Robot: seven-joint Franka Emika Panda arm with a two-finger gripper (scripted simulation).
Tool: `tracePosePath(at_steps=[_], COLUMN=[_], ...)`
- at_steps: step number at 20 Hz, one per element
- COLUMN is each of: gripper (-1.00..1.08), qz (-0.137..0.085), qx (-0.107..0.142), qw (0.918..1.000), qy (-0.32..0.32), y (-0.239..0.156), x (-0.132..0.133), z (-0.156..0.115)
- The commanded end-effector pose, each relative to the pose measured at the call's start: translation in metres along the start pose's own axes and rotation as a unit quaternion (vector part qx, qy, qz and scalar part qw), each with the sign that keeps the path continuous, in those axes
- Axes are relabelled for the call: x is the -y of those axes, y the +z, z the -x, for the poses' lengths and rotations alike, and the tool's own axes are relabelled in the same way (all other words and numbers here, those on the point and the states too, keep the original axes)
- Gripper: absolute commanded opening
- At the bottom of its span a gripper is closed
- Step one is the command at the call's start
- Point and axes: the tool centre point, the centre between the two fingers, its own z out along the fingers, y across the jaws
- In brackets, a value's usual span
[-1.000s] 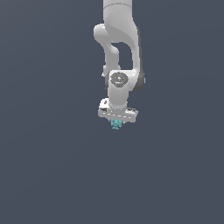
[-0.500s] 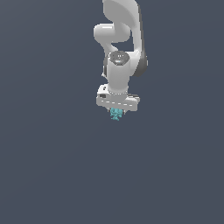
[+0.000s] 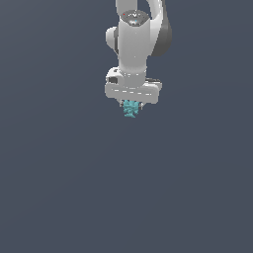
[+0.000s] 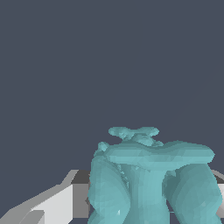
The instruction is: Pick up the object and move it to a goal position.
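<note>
1. The teal object [image 3: 131, 109] sits between the jaws of the white gripper [image 3: 131, 105], hanging just under the hand. No surface touches it from below in the exterior view, so the jaws appear clenched on it and carrying its whole weight.
2. The wrist view fills with the object [image 4: 151, 179]. It is a lumpy body with a flat, knobbly cap on the end away from the hand and thick rounded lobes on either side, lying close against a pale finger [image 4: 52, 205].
3. It is much narrower than the hand, so it is probably light. The faceted surface looks hard and stiff, not soft, and nothing about it suggests it would crush.
4. The knobs are the tricky part. Pads pressing on rounded bumps touch at only a few points, so the piece could twist or creep out under a quick swing.
5. The best hold is across the thick middle lobes, deep between the jaws, not on the thin cap.
6. No goal marker shows in either view, so I cannot tell how far along the carry is.
</note>
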Motion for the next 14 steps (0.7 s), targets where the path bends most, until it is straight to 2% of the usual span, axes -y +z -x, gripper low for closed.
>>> tracePosePath(at_steps=[1,14], gripper=[-1.0,-1.0], qz=[0.0,0.0], qx=[0.0,0.0], qw=[1.0,1.0], qy=[0.0,0.0], y=[-0.027,-0.159], x=[-0.002,-0.012], z=[0.006,0.031])
